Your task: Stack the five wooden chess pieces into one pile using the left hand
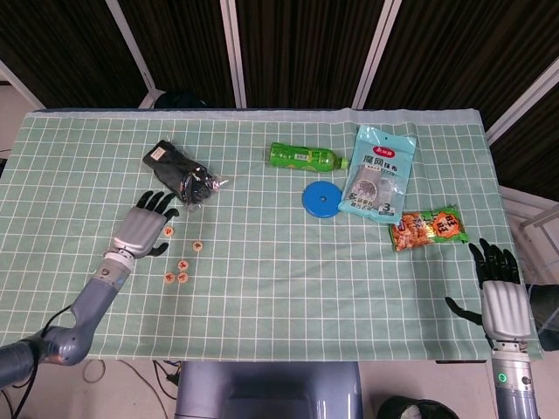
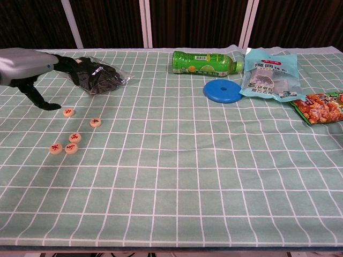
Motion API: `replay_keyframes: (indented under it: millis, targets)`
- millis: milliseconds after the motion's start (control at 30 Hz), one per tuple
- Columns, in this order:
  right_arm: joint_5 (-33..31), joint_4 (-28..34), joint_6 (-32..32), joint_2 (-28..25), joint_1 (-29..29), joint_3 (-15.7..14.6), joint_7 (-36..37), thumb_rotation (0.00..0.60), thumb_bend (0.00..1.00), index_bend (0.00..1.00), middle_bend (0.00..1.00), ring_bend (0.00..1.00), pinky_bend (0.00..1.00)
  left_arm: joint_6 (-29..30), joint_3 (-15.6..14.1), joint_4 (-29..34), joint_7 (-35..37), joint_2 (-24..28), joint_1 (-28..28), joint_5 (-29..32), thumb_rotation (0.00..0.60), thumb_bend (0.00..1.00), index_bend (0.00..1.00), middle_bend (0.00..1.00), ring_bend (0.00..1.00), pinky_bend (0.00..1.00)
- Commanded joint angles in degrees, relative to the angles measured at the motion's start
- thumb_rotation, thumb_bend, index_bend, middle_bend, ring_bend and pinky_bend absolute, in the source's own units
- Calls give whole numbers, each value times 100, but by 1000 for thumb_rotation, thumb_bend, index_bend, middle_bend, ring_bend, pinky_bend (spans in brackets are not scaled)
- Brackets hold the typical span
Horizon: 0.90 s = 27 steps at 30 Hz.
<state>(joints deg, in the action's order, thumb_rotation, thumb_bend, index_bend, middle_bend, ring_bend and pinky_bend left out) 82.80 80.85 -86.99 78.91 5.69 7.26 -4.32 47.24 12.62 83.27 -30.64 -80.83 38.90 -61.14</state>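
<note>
Both hands open and holding nothing: left hand (image 1: 142, 229) beside chess pieces (image 2: 71, 138), right hand (image 1: 503, 297) at table edge.

High head view, low chest view

Five chess pieces (image 2: 71, 136) lie flat on the counter (image 2: 214, 171).
The left hand (image 2: 29, 72) hangs beside one, holding nothing.

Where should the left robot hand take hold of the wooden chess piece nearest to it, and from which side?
Probably pinch the chess piece across its round edge from above: it is a flat disc lying face up, apart from the other pieces, so only the rim gives purchase. The left robot hand is beside it, its fingers above the cloth close by.
</note>
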Motion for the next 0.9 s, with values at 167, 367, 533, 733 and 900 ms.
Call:
replay_keyframes:
  millis: [167, 367, 533, 733, 900]
  targets:
    - [-52, -22, 17, 11, 0, 26, 16, 600, 247, 64, 1, 21, 0, 16, -88, -397, -375, -595, 319, 292, 600, 258, 359, 47, 0, 62]
    - [-86, -30, 19, 15, -1, 49, 38, 600, 247, 64, 1, 21, 0, 144, -168, -583, -490, -845, 409, 284, 600, 259, 383, 59, 0, 62]
    - [-110, -15, 16, 13, -6, 65, 60, 600, 247, 64, 1, 21, 0, 194, -245, -667, -551, -948, 450, 277, 600, 260, 406, 70, 0, 62]
    - [-125, -2, 10, 14, -10, 74, 64, 600, 247, 64, 1, 21, 0, 208, -312, -706, -594, -1041, 514, 246, 600, 260, 427, 74, 0, 62]
    - [-147, 5, 7, 17, -14, 88, 75, 600, 247, 65, 1, 21, 0, 249, -353, -741, -605, -1105, 546, 225, 600, 260, 427, 74, 0, 62]
